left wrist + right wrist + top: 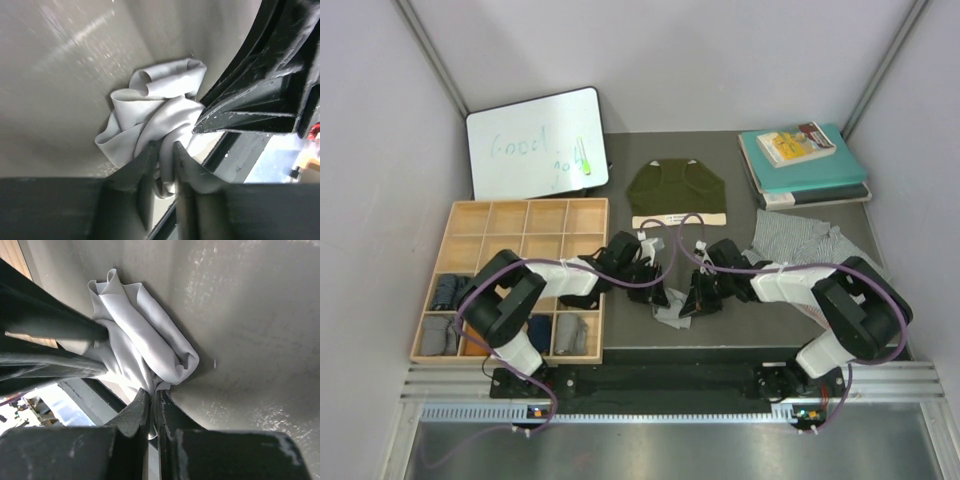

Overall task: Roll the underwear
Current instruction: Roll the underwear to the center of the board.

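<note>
The ribbed aluminium rail (pixel 660 395) at the near edge carries both arm bases. Beyond it lies the dark grey matte table surface (pixel 740 310), enclosed by plain pale walls on three sides. In the wrist views this surface shows faint scuffs and patches of glare.

The plain light grey cloth underwear (pixel 670 312) lies bunched at the near middle of the surface, between the two grippers. The left gripper (pixel 165 150) has its fingers narrowly apart; a fold of this garment fills the gap and touches both. The right gripper (pixel 151 395) has its fingers pressed together on another fold of the same garment.

The olive green cloth underwear with a cream waistband (pixel 675 185) lies flat at the far middle. The finely grey-and-white patterned cloth underwear (pixel 800 240) lies crumpled to the right, with the right arm crossing over its near part.

A white dry-erase board (pixel 535 140) stands at the far left and bears green handwriting that reads "Good job". A small label on the cream waistband is too small to read. A small pale-covered book (pixel 798 143) rests on a stack of teal books (pixel 810 170); its cover print is illegible.

A wooden compartment tray (pixel 520 212) occupies the left side, and the left arm hides part of it. Its near compartments hold rolled cloth items in dark, grey and blue, too small to identify further
</note>
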You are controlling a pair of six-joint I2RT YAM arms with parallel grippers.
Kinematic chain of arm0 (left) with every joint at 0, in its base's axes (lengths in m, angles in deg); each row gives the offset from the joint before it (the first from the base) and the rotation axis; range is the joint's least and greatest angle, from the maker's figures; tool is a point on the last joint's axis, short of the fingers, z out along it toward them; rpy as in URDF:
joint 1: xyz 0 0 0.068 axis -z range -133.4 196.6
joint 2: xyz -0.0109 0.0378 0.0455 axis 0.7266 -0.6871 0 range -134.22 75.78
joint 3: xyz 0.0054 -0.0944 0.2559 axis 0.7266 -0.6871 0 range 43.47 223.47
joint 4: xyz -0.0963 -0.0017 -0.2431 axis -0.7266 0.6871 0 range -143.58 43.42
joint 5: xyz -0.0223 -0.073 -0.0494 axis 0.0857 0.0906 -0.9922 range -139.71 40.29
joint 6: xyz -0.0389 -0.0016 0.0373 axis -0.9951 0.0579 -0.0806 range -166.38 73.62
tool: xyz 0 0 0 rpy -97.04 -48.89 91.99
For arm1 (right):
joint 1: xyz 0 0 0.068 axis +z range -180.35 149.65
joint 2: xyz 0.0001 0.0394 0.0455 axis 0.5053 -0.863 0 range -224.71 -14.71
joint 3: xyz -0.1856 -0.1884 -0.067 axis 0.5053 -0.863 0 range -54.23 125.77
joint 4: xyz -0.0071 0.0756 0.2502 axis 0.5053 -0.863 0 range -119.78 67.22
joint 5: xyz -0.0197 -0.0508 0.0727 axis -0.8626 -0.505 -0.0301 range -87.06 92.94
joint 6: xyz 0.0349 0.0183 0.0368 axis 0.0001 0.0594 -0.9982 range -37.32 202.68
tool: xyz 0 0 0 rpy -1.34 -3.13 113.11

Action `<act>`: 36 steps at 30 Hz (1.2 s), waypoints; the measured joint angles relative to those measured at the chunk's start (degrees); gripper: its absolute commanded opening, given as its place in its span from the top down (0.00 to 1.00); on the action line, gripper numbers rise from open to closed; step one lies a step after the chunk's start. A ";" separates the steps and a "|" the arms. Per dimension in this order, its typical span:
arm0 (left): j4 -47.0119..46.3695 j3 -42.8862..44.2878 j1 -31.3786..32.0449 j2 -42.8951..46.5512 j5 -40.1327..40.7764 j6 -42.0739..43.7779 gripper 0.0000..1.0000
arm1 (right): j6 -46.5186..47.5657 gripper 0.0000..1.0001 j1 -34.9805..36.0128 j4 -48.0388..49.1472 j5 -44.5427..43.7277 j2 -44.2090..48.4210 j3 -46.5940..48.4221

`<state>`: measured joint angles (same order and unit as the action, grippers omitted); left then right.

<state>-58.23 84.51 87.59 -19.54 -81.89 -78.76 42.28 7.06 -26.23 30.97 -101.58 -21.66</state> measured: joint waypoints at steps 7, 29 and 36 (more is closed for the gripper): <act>4.76 0.68 -1.31 7.85 8.76 0.17 0.36 | -0.37 1.00 -0.02 -0.98 0.22 -0.90 0.92; -0.61 -8.07 -1.62 11.96 1.44 -3.78 0.20 | -0.37 1.00 -0.02 -0.96 0.26 -0.92 0.94; -3.63 -8.83 -1.57 9.46 -0.07 -4.35 0.28 | -0.42 1.00 -0.02 -0.96 0.24 -0.92 0.94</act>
<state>-61.86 75.68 86.02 -10.08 -81.96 -83.11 41.86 7.04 -27.19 31.21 -102.50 -20.72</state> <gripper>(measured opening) 0.759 0.024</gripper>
